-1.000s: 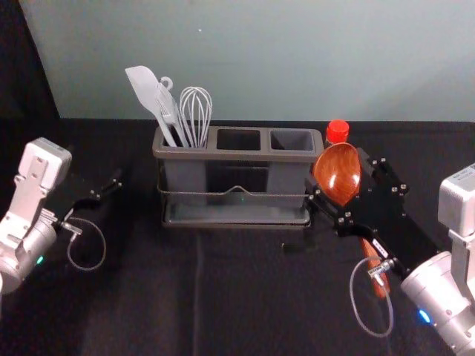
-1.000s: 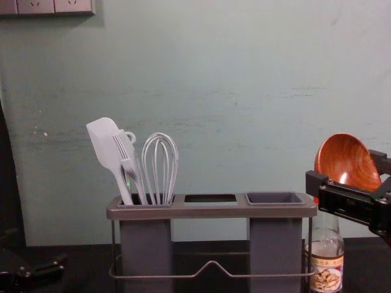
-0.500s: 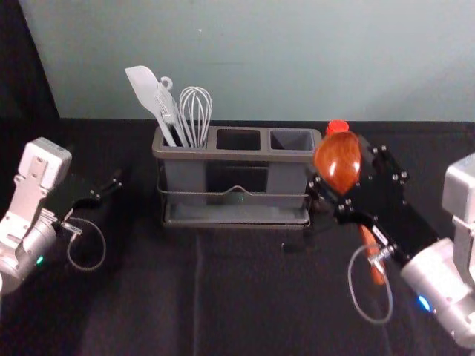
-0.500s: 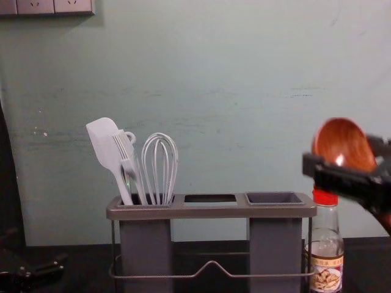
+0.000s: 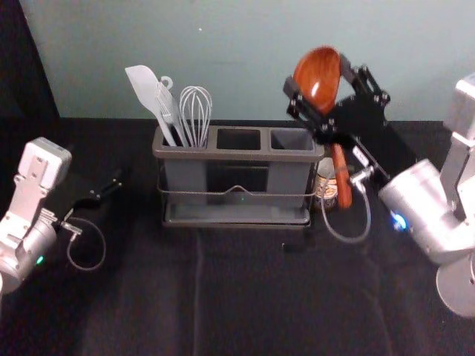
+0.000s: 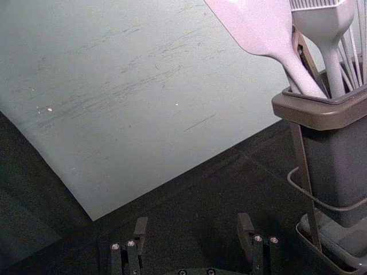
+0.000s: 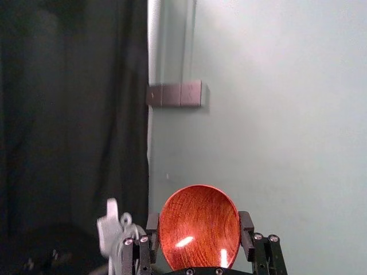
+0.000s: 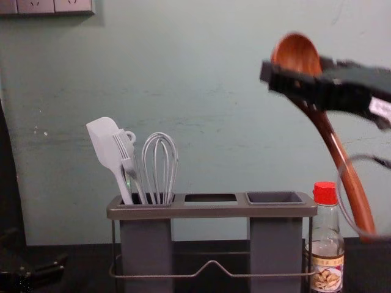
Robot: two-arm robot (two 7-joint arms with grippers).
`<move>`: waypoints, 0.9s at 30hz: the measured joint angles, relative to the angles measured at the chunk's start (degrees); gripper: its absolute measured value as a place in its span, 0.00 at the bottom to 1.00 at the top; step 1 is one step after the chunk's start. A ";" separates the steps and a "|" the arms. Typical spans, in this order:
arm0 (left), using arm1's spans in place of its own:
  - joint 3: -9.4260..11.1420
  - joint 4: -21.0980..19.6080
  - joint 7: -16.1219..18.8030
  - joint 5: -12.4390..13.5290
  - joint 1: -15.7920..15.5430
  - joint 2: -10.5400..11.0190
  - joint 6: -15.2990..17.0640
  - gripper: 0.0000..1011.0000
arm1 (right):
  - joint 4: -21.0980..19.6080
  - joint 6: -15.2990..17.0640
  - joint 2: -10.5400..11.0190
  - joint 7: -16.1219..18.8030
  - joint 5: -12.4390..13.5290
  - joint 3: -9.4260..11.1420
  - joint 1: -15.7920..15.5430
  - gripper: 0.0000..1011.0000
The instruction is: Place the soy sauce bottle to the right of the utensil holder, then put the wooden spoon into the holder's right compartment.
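Spoon [image 8: 297, 55], just one: our right claw [image 5: 318, 76] grips it, bowl between the fingers, handle slanting below. We count one bottle [image 8: 326, 244] right of one holder [image 8: 211, 210]; its left compartment has one spatula [image 8: 104, 142], one brush [image 8: 124, 149], one whisk [image 8: 160, 165]. Our left claw [image 5: 108, 187] is parked wide, left.

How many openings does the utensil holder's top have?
3: the left opening, around the whisk; the middle opening; the right opening, nearest the soy sauce bottle.
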 joint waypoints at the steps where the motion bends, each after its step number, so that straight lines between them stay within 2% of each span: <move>1: 0.00 0.00 0.00 0.00 0.00 0.00 0.00 0.99 | 1.04 -1.10 -0.15 0.25 0.28 -0.28 1.39 0.83; 7: 0.00 0.00 0.00 0.00 0.00 0.00 0.00 0.99 | 4.87 -6.21 -1.00 0.41 0.09 -1.51 5.63 0.83; 10: 0.00 0.00 0.00 0.00 0.00 0.00 0.00 0.99 | 8.36 -9.24 -2.02 0.69 1.27 -2.11 8.23 0.83; 11: 0.00 0.00 0.00 0.00 0.00 0.00 0.00 0.99 | 8.36 -9.24 -2.02 0.69 1.27 -2.11 8.23 0.83; 17: 0.00 0.00 0.00 0.00 0.00 0.00 0.00 0.99 | 15.71 -14.99 -4.58 2.70 6.48 -2.12 11.97 0.83; 27: 0.00 0.00 0.00 0.00 0.00 0.00 0.00 0.99 | 26.49 -22.14 -7.41 6.14 11.20 -1.58 17.14 0.83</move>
